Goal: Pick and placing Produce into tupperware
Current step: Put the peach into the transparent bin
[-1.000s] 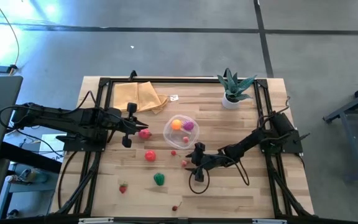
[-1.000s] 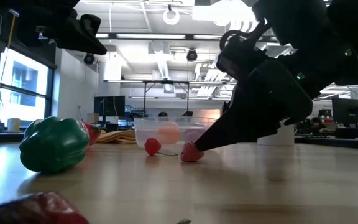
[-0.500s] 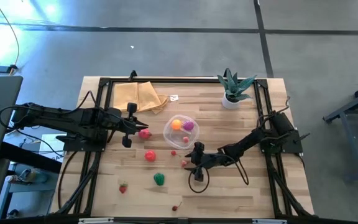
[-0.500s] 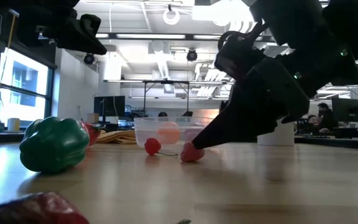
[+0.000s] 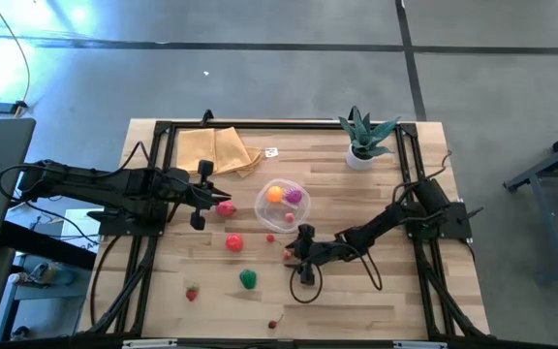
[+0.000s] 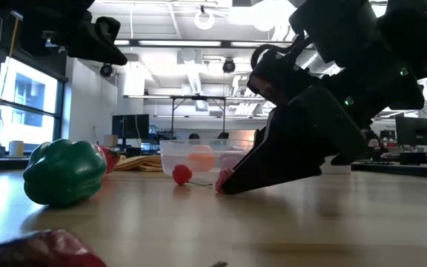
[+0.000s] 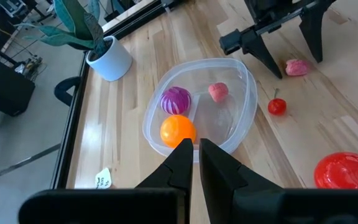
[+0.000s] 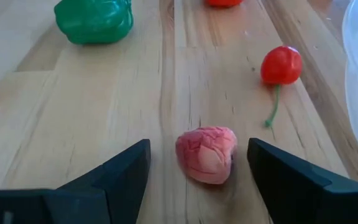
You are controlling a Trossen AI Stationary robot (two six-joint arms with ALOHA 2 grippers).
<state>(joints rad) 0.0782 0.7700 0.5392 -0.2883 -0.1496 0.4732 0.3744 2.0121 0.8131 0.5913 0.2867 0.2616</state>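
The round clear tupperware (image 5: 282, 203) (image 7: 247, 87) sits mid-table with an orange ball (image 7: 178, 130), a purple piece (image 7: 175, 99) and a small pink piece (image 7: 218, 92) inside. A pink produce piece (image 8: 206, 154) (image 5: 287, 255) lies on the wood. My right gripper (image 8: 197, 168) (image 5: 295, 258) is open, low over the table, one finger on each side of the pink piece with a gap on both sides. A cherry (image 8: 281, 65) lies just beyond it. My left gripper (image 7: 194, 155) (image 5: 219, 201) is shut and hovers left of the tupperware, by a red piece (image 5: 225, 206).
A green pepper (image 5: 248, 279) (image 6: 64, 172), a red tomato (image 5: 233, 242) (image 7: 347, 171), a strawberry (image 5: 193, 292) and a tiny cherry (image 5: 273, 323) lie toward the near edge. A folded yellow cloth (image 5: 216, 148) and a potted plant (image 5: 364, 139) stand at the far edge.
My right gripper has moved a little toward the table's left and dropped lower, so its open fingers now stand on either side of the pink piece, with their tips at the table top. The pink piece has stayed in place.
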